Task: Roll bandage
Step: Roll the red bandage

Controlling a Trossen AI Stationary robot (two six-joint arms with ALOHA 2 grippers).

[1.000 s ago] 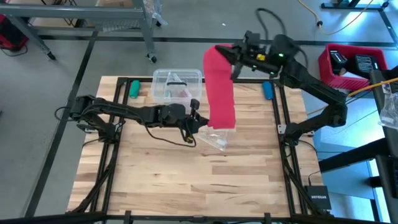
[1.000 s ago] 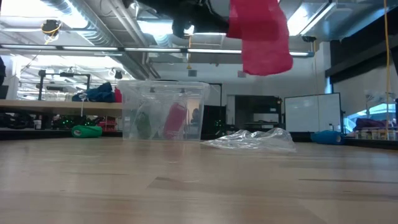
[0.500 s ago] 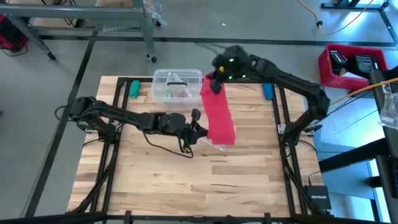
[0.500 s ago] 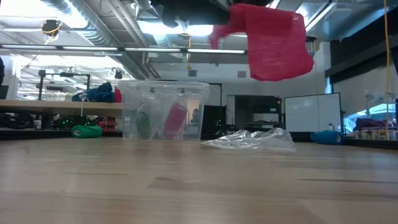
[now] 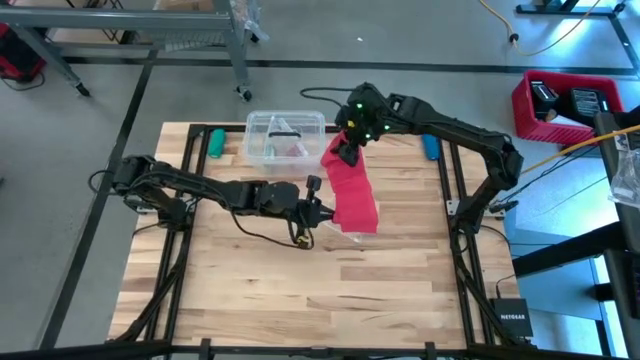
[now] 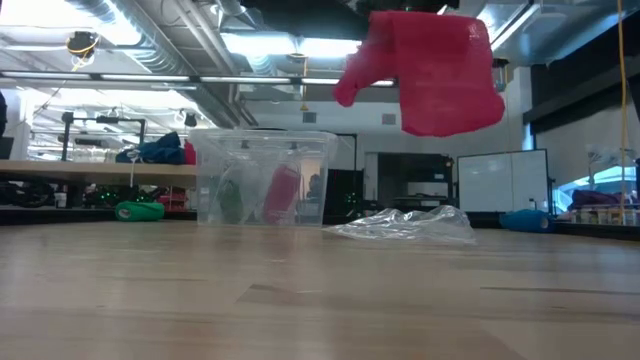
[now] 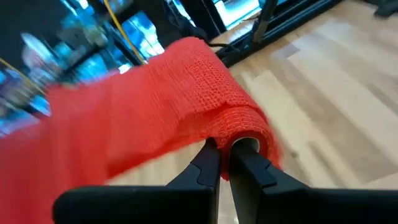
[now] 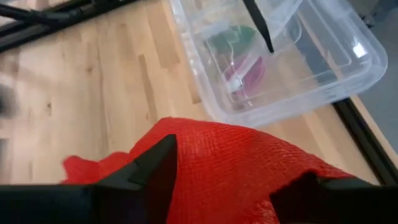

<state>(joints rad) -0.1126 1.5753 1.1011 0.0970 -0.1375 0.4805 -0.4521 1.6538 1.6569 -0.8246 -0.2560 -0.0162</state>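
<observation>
You are mid-roll, with the bandage [image 5: 350, 190] off the bench [image 5: 300, 290], strung between both arms. Nearest you, the left gripper [image 7: 225, 167] has its fingers pinched narrow on the started roll, the strip wound over their tips. Farther back, the right gripper [image 8: 230, 177] stands wide, the free end draped between its fingers, near the clear box [image 5: 285, 137]. Next, I judge, you regrip that end and keep tension.
</observation>
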